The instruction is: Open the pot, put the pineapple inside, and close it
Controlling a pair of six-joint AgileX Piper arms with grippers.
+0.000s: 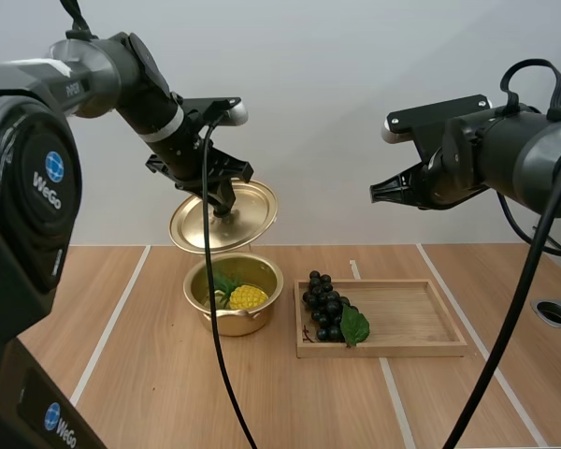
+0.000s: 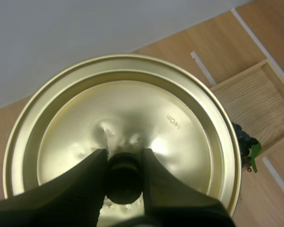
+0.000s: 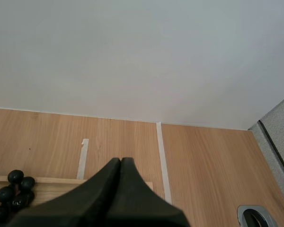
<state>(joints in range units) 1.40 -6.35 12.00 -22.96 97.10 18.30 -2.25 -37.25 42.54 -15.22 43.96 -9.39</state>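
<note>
- High view: my left hand (image 1: 226,201) grips the lid (image 1: 252,213) above the open pot (image 1: 236,324) at mid-table (image 1: 150,374). The pineapple (image 1: 248,297) lies inside. "WeGo" marks my left arm (image 1: 51,178).
- Left wrist view: fingers (image 2: 85,184) pinch the knob (image 2: 124,177); the lid is stamped "14cm".
- Right wrist view: my right hand (image 3: 120,161) is closed and empty, near the tray (image 3: 61,185).

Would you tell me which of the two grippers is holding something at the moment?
The left gripper: it pinches the knob of the lid, which is tilted above the pot. The right gripper hangs in the air, shut on nothing.
</note>
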